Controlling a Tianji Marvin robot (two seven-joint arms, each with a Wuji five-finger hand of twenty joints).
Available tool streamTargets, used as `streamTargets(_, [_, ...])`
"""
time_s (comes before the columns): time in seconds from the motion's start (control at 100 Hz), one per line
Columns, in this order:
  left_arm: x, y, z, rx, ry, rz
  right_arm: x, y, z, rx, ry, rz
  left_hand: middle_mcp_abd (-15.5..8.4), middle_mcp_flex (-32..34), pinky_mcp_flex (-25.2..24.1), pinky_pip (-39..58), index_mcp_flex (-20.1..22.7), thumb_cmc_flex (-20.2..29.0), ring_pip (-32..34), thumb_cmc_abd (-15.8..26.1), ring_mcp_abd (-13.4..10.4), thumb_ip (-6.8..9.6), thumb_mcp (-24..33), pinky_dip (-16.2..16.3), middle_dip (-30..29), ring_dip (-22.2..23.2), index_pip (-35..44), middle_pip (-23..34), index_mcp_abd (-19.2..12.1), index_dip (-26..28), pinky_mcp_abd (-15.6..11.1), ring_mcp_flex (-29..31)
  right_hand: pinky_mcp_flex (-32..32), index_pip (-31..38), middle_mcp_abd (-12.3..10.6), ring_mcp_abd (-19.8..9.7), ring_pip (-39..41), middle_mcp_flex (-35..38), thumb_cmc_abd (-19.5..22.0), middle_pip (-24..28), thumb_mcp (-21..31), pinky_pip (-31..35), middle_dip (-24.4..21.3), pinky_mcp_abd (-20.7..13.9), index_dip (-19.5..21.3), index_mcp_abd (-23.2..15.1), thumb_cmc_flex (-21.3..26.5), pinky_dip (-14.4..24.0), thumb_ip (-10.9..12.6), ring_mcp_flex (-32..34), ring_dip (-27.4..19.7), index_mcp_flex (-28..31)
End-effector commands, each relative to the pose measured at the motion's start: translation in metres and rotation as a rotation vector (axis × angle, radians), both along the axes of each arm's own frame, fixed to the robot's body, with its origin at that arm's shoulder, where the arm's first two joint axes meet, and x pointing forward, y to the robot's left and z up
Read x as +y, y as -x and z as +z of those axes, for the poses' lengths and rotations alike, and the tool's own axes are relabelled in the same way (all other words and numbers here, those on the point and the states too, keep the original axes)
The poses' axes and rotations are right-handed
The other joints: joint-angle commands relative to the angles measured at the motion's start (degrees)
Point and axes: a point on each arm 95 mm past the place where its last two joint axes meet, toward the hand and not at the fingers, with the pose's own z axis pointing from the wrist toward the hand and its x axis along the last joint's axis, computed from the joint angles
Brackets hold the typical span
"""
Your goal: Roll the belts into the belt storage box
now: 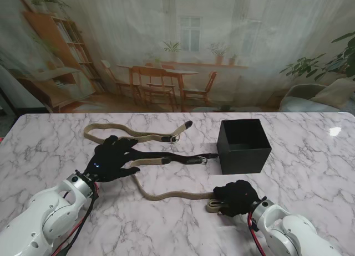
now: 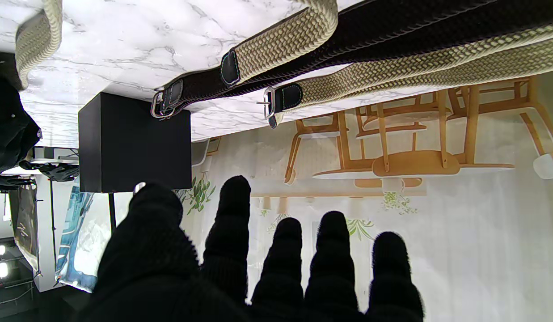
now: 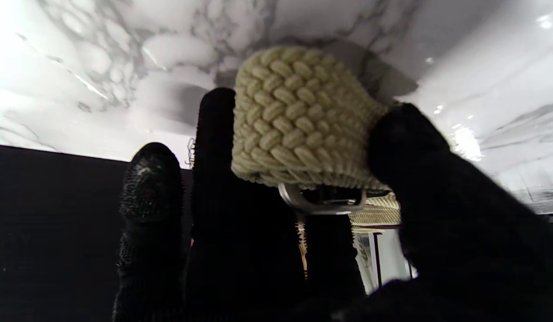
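The black storage box [image 1: 243,145] stands open-topped right of the table's middle. Three belts lie left of it: a beige belt [image 1: 133,137] farthest from me, a black belt [image 1: 177,158] whose buckle nearly reaches the box, and a second beige belt [image 1: 166,195] curving toward me. My right hand [image 1: 238,198] is shut on the buckle end of that nearer belt; the right wrist view shows a short braided roll [image 3: 298,116] pinched between thumb and fingers, with the metal buckle [image 3: 321,203] under it. My left hand [image 1: 113,159] hovers open with spread fingers [image 2: 231,223] over the left ends of the black and nearer beige belts.
The table is white marble [image 1: 310,173]. In the right wrist view the box's dark wall [image 3: 57,223] stands close beside my fingers. A printed room backdrop hangs behind the table's far edge.
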Motion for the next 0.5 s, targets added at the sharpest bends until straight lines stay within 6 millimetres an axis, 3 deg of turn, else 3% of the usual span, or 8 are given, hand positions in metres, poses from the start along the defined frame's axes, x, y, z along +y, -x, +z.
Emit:
streamTargets(0.0, [-0.0006, 0.0000, -0.0025, 0.014, -0.007, 0.002, -0.0011, 0.0005, -0.0048, 0.013, 0.026, 0.011, 0.68, -2.46, -1.09, -1.90, -0.53, -0.44, -1.51, 2.63, 0.32, 0.76, -1.26, -0.91, -0.52, -0.10, -0.12, -1.05, 1.17, -0.33, 1.87, -0.93, 0.45, -10.57, -6.16, -2.65, 6.76, 5.83, 4.62, 7.27, 7.20, 2.37, 1.54, -0.77, -1.59, -2.80, 5.30, 1.48, 3.12, 4.44, 2.54, -3.63])
streamTargets(0.06, [-0.0006, -0.0001, -0.0026, 0.013, -0.007, 0.002, -0.0012, 0.0003, -0.0055, 0.007, 0.028, 0.016, 0.77, -2.48, -1.08, -1.91, -0.55, -0.43, -1.53, 2.63, 0.34, 0.75, -1.27, -0.91, -0.52, -0.10, -0.12, -1.05, 1.14, -0.32, 1.87, -0.93, 0.70, -21.91, -5.92, -2.22, 8.38, 6.75, 5.15, 7.41, 7.73, 2.92, 1.55, -0.50, -1.46, -3.29, 4.66, 1.64, 4.15, 4.49, 3.08, -7.22])
streamTargets(0.11, [-0.0006, -0.0002, -0.0026, 0.013, -0.007, 0.002, -0.0008, 0.0001, -0.0054, 0.005, 0.027, 0.018, 0.76, -2.51, -1.06, -1.91, -0.57, -0.34, -1.53, 2.59, 0.37, 0.77, -1.24, -0.91, -0.53, -0.09, -0.12, -1.06, 1.18, -0.32, 1.88, -0.96, 1.16, -27.16, -5.15, -1.50, 9.85, 7.59, 5.71, 7.49, 7.89, 3.36, 1.66, -0.19, -3.14, -8.89, 4.60, 1.70, 4.81, 4.69, 3.49, -14.20])
streamTargets(0.15, [-0.0005, -0.0001, -0.0026, 0.012, -0.007, 0.002, -0.0001, -0.0001, -0.0052, -0.002, 0.019, 0.017, 0.77, -2.50, -1.09, -1.93, -0.53, -0.42, -1.54, 2.60, 0.43, 0.76, -1.29, -0.91, -0.53, -0.10, -0.11, -1.06, 1.27, -0.32, 1.92, -0.97, 1.69, -26.81, -4.31, -0.69, 11.80, 8.36, 6.38, 7.26, 8.04, 3.92, 1.76, 0.34, -3.66, -15.39, 4.76, 1.77, 5.97, 4.61, 3.88, -18.84])
streamTargets(0.2, [-0.0005, -0.0002, -0.0026, 0.012, -0.007, 0.002, 0.0009, -0.0009, -0.0050, -0.017, 0.002, 0.017, 0.73, -2.50, -1.07, -1.93, -0.52, -0.39, -1.55, 2.61, 0.75, 0.76, -1.26, -0.90, -0.53, -0.09, -0.11, -1.06, 1.25, -0.32, 1.90, -1.02, 2.92, -25.34, -3.25, -0.06, 14.71, 9.49, 8.07, 7.38, 8.32, 4.75, 2.21, 1.04, -4.37, -19.68, 5.02, 1.66, 8.70, 4.72, 3.86, -21.71])
streamTargets(0.27, [-0.0004, -0.0003, -0.0026, 0.011, -0.006, 0.002, 0.0021, -0.0015, -0.0048, -0.030, -0.019, 0.009, 0.81, -2.51, -1.08, -1.94, -0.53, -0.36, -1.53, 2.59, 0.81, 0.77, -1.25, -0.90, -0.53, -0.06, -0.11, -1.07, 1.23, -0.32, 1.88, -1.05, 4.68, -24.69, -2.29, 0.67, 17.86, 10.97, 9.41, 7.33, 7.78, 5.71, 2.40, 1.62, -5.09, -21.70, 5.71, 1.48, 9.73, 4.84, 3.74, -23.79])
streamTargets(0.41, [-0.0001, -0.0002, -0.0026, 0.009, -0.007, 0.003, 0.0032, -0.0021, -0.0043, -0.029, -0.040, 0.002, 0.70, -2.48, -1.06, -1.96, -0.55, -0.40, -1.54, 2.56, 0.54, 0.76, -1.27, -0.90, -0.53, -0.08, -0.12, -1.05, 1.18, -0.33, 1.93, -0.97, 7.95, -23.34, -0.99, 1.38, 22.20, 13.86, 11.05, 5.90, 8.10, 6.61, 1.73, 1.82, -5.45, -23.56, 7.44, 0.57, 10.27, 4.74, 3.01, -22.65])
streamTargets(0.49, [0.0001, -0.0003, -0.0025, 0.008, -0.006, 0.003, 0.0036, -0.0021, -0.0039, -0.022, -0.043, 0.004, 0.74, -2.55, -1.08, -1.97, -0.58, -0.32, -1.53, 2.56, 0.72, 0.77, -1.22, -0.89, -0.53, -0.07, -0.13, -1.06, 1.20, -0.33, 1.87, -0.99, 8.21, -21.94, 0.07, 2.07, 22.83, 14.16, 12.99, 5.17, 8.38, 6.57, 2.01, 2.93, -4.85, -25.10, 8.89, -0.03, 10.15, 4.61, 1.99, -13.83])
